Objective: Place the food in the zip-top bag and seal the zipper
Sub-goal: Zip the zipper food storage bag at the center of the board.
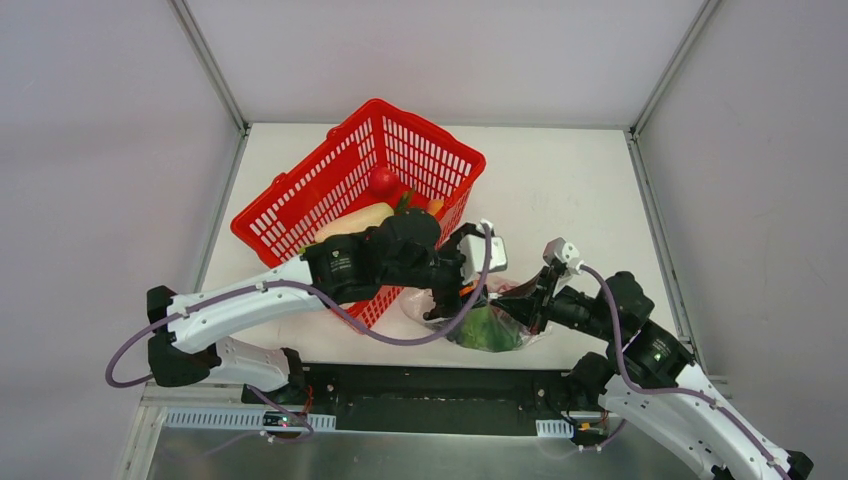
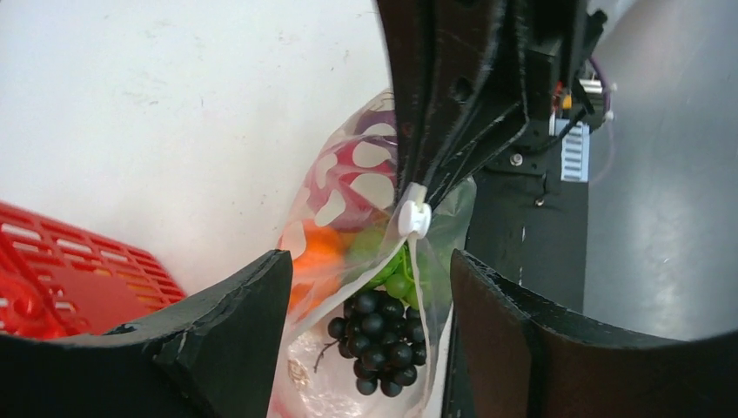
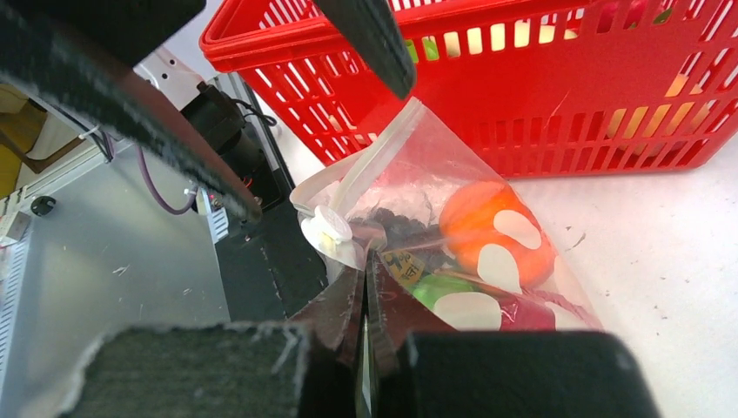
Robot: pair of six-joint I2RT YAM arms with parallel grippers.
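The zip-top bag [image 1: 490, 325] lies by the table's near edge, clear with white dots. It holds food: dark grapes [image 2: 383, 335], green grapes [image 2: 396, 279], an orange fruit [image 3: 492, 231] and something red [image 3: 531, 313]. My right gripper [image 3: 365, 266] is shut on the bag's edge just below the white slider [image 3: 331, 228] of the zipper [image 3: 374, 157]. My left gripper [image 2: 370, 266] is open, one finger on each side of the bag's gaping mouth. In the top view the left gripper [image 1: 445, 300] and the right gripper [image 1: 525, 300] flank the bag.
The red slotted basket [image 1: 300, 210] stands just behind the bag and still holds a red fruit [image 1: 382, 180], a white radish [image 1: 355, 222] and an orange piece [image 1: 435, 207]. The table's near edge and the black mounting rail [image 1: 440, 395] lie just in front.
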